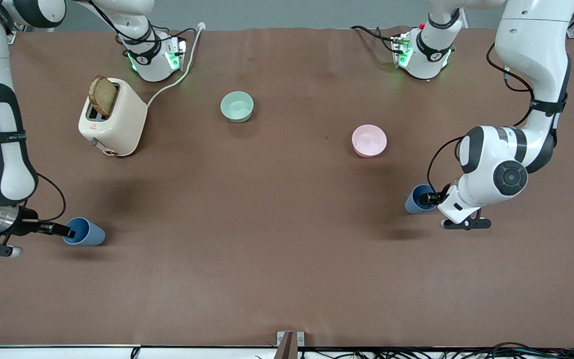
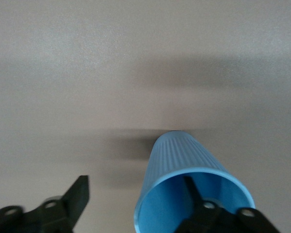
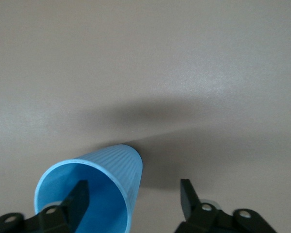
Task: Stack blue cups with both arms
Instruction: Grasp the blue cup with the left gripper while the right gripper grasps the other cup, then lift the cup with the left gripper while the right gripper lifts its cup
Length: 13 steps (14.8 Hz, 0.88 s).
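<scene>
One blue cup (image 1: 87,232) stands on the brown table toward the right arm's end. My right gripper (image 1: 67,231) is open at its rim. In the right wrist view one finger (image 3: 77,196) is inside the cup (image 3: 119,167), the other is outside, and the cup wall lies between the jaws of the right gripper (image 3: 133,194). The second blue cup (image 1: 415,202) stands toward the left arm's end. My left gripper (image 1: 429,198) is open at its rim. In the left wrist view one finger (image 2: 191,191) is inside this cup (image 2: 179,155) and the other outside, at the left gripper (image 2: 136,191).
A cream toaster (image 1: 117,124) with a slice of bread (image 1: 102,95) stands near the right arm's base, its white cable (image 1: 177,75) running toward the base. A mint-green bowl (image 1: 237,106) and a pink bowl (image 1: 369,140) sit farther from the front camera than the cups.
</scene>
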Available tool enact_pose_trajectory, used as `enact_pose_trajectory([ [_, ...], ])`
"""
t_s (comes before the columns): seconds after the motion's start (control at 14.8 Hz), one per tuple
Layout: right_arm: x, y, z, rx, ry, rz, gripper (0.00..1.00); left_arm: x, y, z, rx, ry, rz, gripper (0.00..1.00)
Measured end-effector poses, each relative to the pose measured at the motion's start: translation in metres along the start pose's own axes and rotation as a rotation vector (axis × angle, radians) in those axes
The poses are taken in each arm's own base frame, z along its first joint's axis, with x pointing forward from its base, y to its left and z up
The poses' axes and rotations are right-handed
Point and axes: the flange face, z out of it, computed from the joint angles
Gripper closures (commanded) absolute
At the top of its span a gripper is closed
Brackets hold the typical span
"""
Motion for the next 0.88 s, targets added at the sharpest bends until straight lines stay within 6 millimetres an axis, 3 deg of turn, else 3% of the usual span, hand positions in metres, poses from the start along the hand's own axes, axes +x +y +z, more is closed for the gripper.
enact_pose_trajectory([
  [0.27,0.001,-0.008,0.016,-0.004,-0.001,-0.013,0.44,0.0,-0.001,0.0,0.0,-0.001,-0.014,0.78],
  [0.47,0.001,-0.015,0.021,-0.004,-0.007,-0.022,0.64,0.0,0.0,0.0,0.0,-0.001,-0.033,0.84],
  [0.68,0.0,-0.014,0.021,-0.005,-0.01,-0.021,0.75,0.0,0.0,0.0,0.0,0.0,-0.036,0.94],
  [0.88,-0.003,-0.011,0.026,-0.005,-0.022,-0.016,0.94,0.001,0.002,-0.004,-0.002,0.004,-0.033,0.99],
])
